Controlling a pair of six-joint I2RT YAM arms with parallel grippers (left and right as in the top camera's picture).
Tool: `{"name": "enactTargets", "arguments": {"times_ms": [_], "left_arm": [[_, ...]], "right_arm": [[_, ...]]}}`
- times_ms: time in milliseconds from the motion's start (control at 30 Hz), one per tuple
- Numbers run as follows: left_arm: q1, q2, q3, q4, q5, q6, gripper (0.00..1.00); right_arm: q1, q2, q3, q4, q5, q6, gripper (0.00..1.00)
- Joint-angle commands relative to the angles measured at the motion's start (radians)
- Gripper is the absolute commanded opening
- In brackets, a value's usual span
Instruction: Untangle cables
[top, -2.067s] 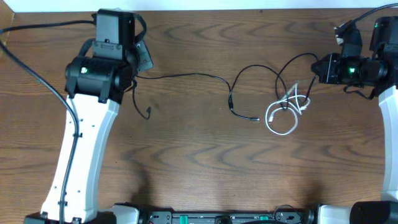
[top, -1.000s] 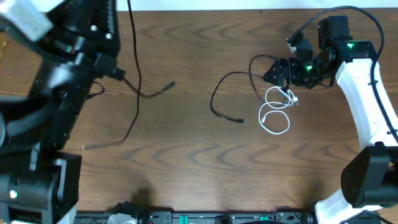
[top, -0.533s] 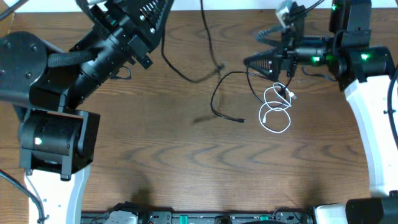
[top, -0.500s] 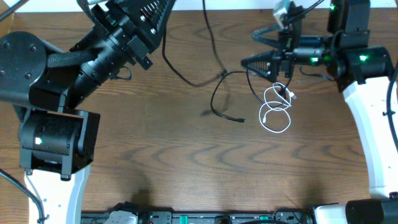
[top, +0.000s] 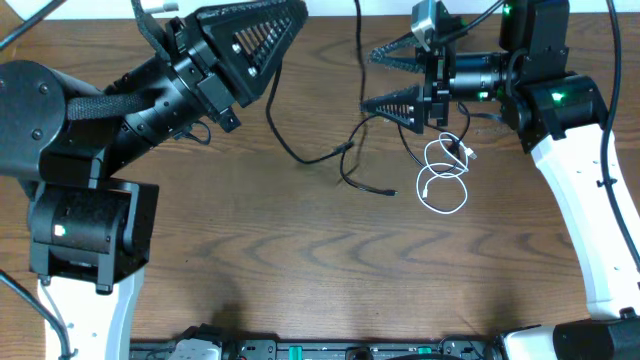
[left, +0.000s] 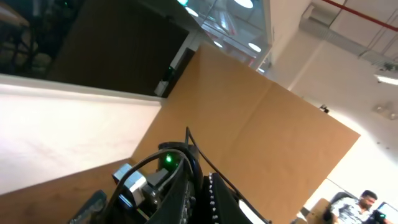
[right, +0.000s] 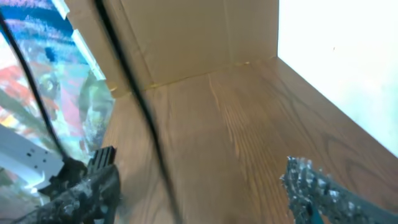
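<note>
My left gripper (top: 298, 12) is raised high near the top edge, shut on a thin black cable (top: 300, 158). In the left wrist view its fingers (left: 202, 186) are pressed together and a black strand (left: 194, 140) comes out of them. One strand (top: 359, 50) hangs from the top edge down between the spread fingers of my right gripper (top: 372, 78), which is open. The right wrist view shows that black cable (right: 146, 118) running between the right gripper's (right: 202, 193) two fingers without touching them. A white cable (top: 446, 180) lies coiled on the table under the right arm.
The black cable's plug end (top: 388, 192) rests on the wooden table (top: 300, 270) left of the white coil. Both arms' bodies stand over the table's left and right sides. A white wall and brown boards fill the left wrist view.
My left gripper has swung right and up with the black cable. The right gripper has moved left, so the hanging strand is now between its open fingers.
</note>
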Motion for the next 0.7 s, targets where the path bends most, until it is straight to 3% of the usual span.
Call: {"name": "enactTargets", "arguments": {"times_ms": [0,267,333,400,467,533,567,667], "left_arm": [[0.005,-0.007,0.010,0.009,0.027,-0.044,0.08],[0.005,-0.007,0.010,0.009,0.027,-0.045,0.08],[0.005,-0.007,0.010,0.009,0.027,-0.046,0.07],[0.005,-0.007,0.010,0.009,0.027,-0.049,0.08],[0.005,-0.007,0.010,0.009,0.027,-0.048,0.07],[0.005,-0.007,0.010,0.009,0.027,-0.048,0.07],[0.005,-0.007,0.010,0.009,0.027,-0.048,0.07],[0.005,-0.004,0.010,0.006,0.027,-0.027,0.08]], "right_arm": [[0.024,0.004,0.005,0.034,-0.028,0.027,0.78],[0.096,0.004,0.005,0.066,-0.085,0.044,0.78],[0.110,0.004,0.005,0.083,-0.084,0.058,0.73],[0.118,0.004,0.005,0.089,-0.073,0.061,0.61],[0.118,0.004,0.005,0.089,-0.034,0.089,0.41],[0.116,0.004,0.005,0.088,0.044,0.155,0.10],[0.111,0.004,0.005,0.087,0.094,0.207,0.01],[0.091,0.003,0.005,0.084,0.232,0.350,0.01]]}}
